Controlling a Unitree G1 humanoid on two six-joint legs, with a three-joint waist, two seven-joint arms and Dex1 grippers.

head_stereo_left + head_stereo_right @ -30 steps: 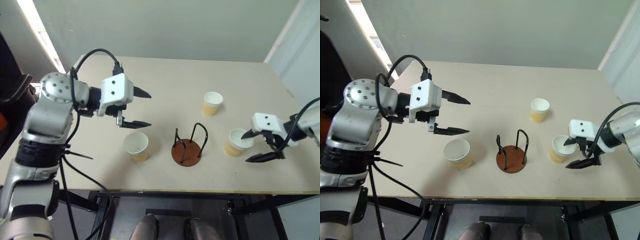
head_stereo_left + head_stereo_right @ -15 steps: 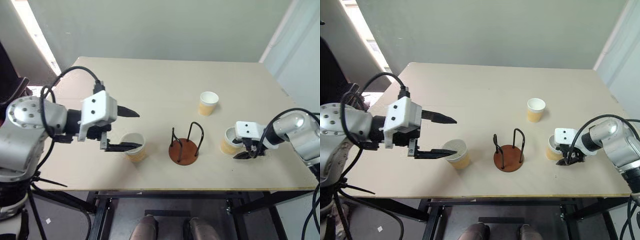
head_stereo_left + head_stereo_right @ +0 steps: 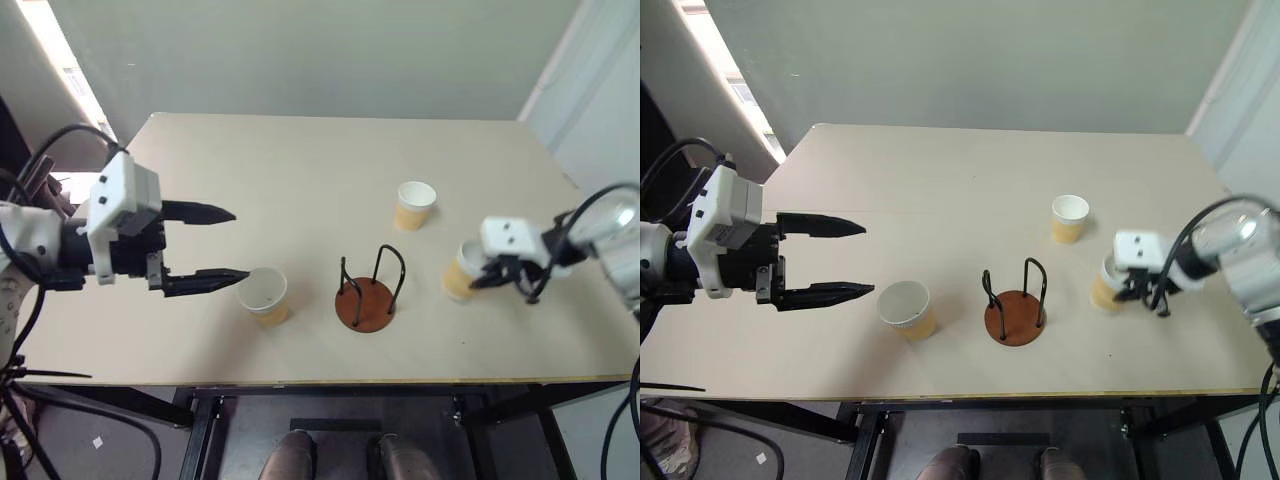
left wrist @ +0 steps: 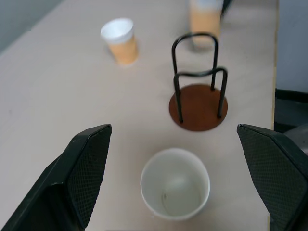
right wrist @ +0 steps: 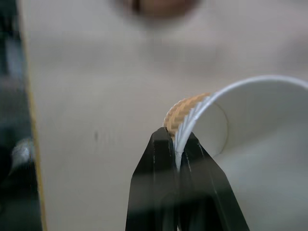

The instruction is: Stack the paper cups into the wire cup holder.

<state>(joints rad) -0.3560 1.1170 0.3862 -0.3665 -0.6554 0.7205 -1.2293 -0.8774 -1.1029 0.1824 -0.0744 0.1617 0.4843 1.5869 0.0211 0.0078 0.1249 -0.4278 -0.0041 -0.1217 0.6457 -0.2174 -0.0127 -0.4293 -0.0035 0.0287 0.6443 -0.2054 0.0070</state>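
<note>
Tabletop (image 3: 300,170) with three paper cups and wire cup holder (image 3: 366,296) near front middle. Right claw (image 5: 176,144) pinched shut on rim of right-hand cup (image 3: 461,272), tilted, right of holder. Left claw (image 3: 215,245) spread wide, empty, just left of upright near cup (image 3: 264,295). Third cup (image 3: 412,204) farther back.

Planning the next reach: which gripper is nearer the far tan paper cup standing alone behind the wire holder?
Right. The right gripper, jaws shut on another tan paper cup, sits just beside and in front of the far tan paper cup. The left gripper hovers open, far across the table.
</note>
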